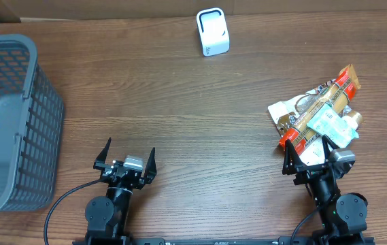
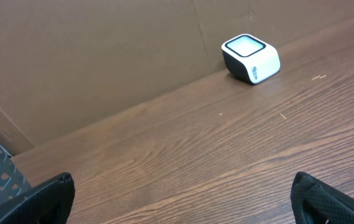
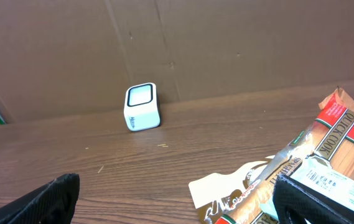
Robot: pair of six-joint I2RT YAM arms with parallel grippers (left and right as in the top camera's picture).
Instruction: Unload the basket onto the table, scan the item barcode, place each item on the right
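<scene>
The brown wooden bench (image 1: 200, 116) has a small white scanner (image 1: 213, 32) standing near its far edge, a little right of the middle. A big grey basket (image 1: 9, 122) sits at the left edge of the bench. The things to scan are in a pile of food packs (image 1: 319, 112) near the right edge of the bench, well apart from the scanner. On top lies a long red and orange pasta pack (image 3: 344, 134) (you can read "QUICK COOK" on it), and a white pack with green print (image 1: 330, 124) lies across it. The left gripper (image 1: 126, 158) is at the near edge of the bench, left of the middle. Its two black fingers are spread wide and there is nothing between them. The right gripper (image 1: 307, 155) is at the near edge too, right at the near end of the pile. Its fingers are also spread wide and hold nothing. I cannot tell if they touch a pack. A brown cardboard wall (image 2: 102, 56) stands behind the far edge of the bench.
</scene>
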